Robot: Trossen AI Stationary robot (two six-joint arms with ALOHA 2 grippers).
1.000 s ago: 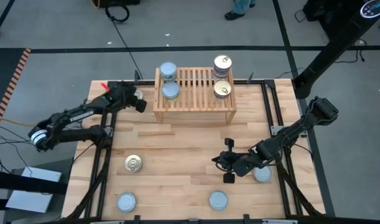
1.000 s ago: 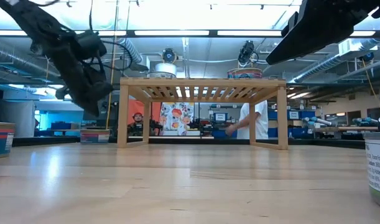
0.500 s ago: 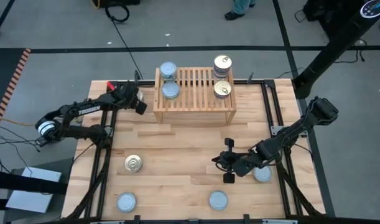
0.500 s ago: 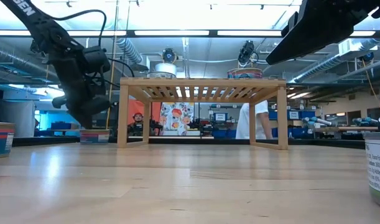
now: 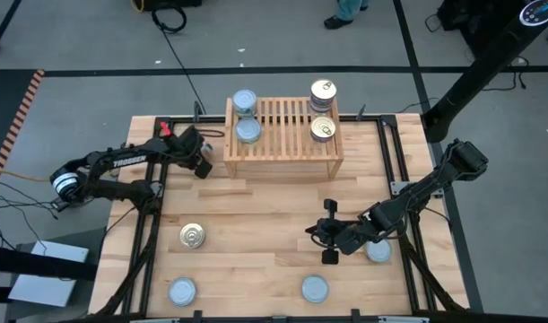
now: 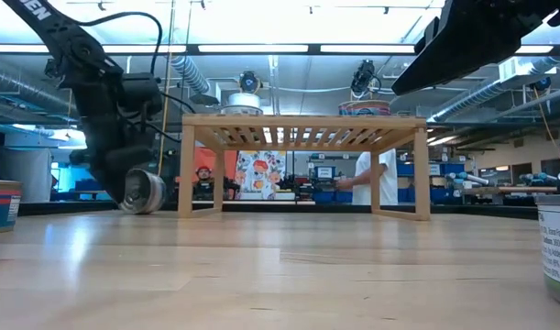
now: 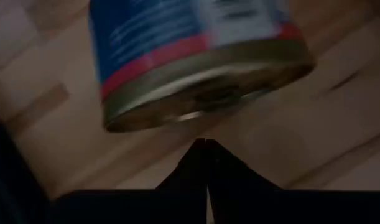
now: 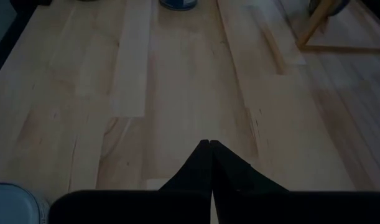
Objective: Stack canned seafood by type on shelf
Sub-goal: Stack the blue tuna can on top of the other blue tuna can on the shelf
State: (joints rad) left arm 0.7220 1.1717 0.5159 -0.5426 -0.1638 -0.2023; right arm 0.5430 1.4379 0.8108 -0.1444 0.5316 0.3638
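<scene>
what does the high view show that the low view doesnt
Only the high view shows the tins' layout: two silvery-lidded tins at the shelf's left end, gold-lidded ones at its right, and a gold-lidded tin plus silvery ones loose on the table's near side. It also shows the right gripper, shut over bare wood.

Only the low view shows a tin tipped on its edge under the left gripper, and the upper body of a person beyond the table.

Both show the shelf and the left arm beside its left end.
</scene>
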